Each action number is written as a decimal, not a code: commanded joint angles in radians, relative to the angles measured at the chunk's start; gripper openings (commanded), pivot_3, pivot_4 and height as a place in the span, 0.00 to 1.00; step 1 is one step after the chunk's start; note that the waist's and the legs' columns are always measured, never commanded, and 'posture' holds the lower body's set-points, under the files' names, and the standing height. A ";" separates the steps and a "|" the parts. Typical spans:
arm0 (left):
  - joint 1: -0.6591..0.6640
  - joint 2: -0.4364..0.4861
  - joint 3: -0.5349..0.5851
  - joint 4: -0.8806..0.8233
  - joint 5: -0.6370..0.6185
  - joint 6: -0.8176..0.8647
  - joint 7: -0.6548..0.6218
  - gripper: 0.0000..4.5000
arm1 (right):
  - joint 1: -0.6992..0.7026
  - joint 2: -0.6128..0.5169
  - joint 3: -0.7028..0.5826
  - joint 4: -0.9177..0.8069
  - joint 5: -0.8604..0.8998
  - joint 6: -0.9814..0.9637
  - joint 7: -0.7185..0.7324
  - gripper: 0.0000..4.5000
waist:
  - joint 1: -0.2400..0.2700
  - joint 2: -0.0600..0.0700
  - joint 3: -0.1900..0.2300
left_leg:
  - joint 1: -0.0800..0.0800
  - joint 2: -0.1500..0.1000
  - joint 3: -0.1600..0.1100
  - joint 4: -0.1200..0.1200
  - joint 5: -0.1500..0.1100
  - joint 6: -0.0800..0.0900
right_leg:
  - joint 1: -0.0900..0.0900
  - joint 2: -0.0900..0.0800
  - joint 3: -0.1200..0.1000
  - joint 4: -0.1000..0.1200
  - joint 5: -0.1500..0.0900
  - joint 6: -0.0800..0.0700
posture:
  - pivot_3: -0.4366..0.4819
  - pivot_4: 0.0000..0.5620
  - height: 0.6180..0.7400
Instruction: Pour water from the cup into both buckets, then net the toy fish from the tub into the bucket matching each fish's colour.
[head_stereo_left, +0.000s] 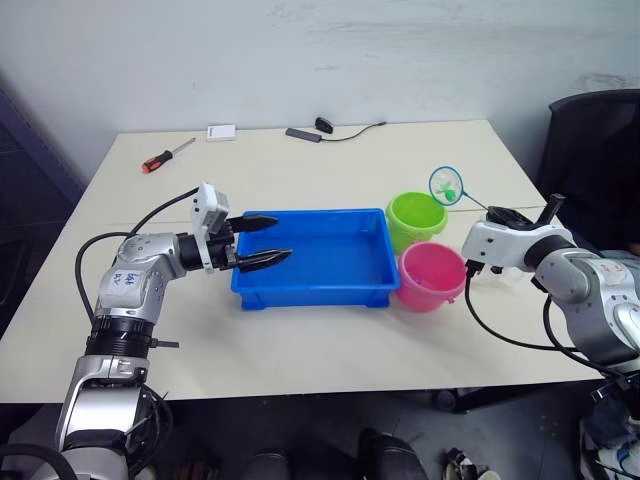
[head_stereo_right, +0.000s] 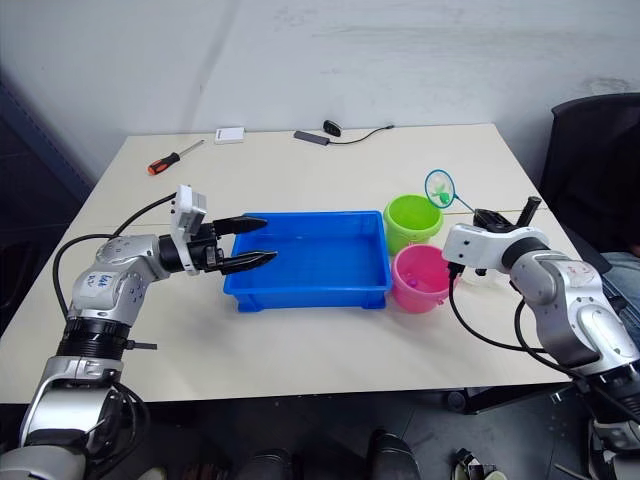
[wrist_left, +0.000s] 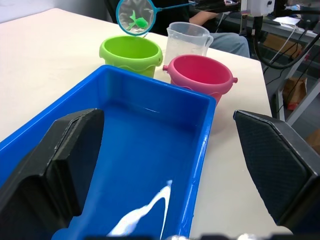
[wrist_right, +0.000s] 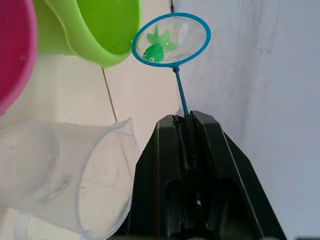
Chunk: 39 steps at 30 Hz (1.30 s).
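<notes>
Right pincer (wrist_right: 186, 117) pinched tight on net (wrist_right: 171, 39) stick; green fish (wrist_right: 155, 50) sits in net, just beside green bucket (head_stereo_left: 416, 218). Left pincer (head_stereo_left: 263, 241) wide apart over blue tub (head_stereo_left: 340, 290).

Bright blue tub (head_stereo_left: 315, 262); lime green bucket (head_stereo_left: 416, 217) and pink bucket (head_stereo_left: 432, 277); clear cup (wrist_left: 186, 42); net (wrist_right: 171, 40) with a light blue rim and stick, holding a green fish (wrist_right: 156, 50); black grippers; orange-handled screwdriver (head_stereo_left: 164, 156) on the pale beige table (head_stereo_left: 300, 330)
</notes>
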 joint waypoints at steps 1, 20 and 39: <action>-0.028 -0.002 0.010 0.009 0.005 -0.022 -0.016 1.00 | 0.021 -0.008 0.011 -0.062 -0.142 -0.052 -0.071 0.00 | 0.000 0.000 0.000 | 0.000 0.000 0.000 0.000 0.000 0.000 | 0.000 0.000 0.000 0.000 0.000 0.000 | 0.48 0.27 1.00; -0.038 -0.010 0.007 0.012 0.004 -0.036 -0.071 1.00 | 0.030 0.110 -0.101 -0.142 -0.109 -0.082 0.034 0.00 | 0.000 -0.001 0.000 | 0.000 0.000 0.000 0.000 0.000 0.001 | 0.001 0.000 0.000 0.000 0.000 -0.001 | 0.48 0.27 1.00; 0.144 0.240 0.066 -0.383 -0.181 0.246 -0.238 1.00 | -0.040 0.080 -0.138 -0.352 0.996 0.521 0.831 0.00 | 0.001 0.000 0.000 | 0.000 0.001 -0.005 0.001 -0.005 0.008 | 0.000 0.000 -0.001 0.001 0.001 -0.007 | 0.48 0.27 1.00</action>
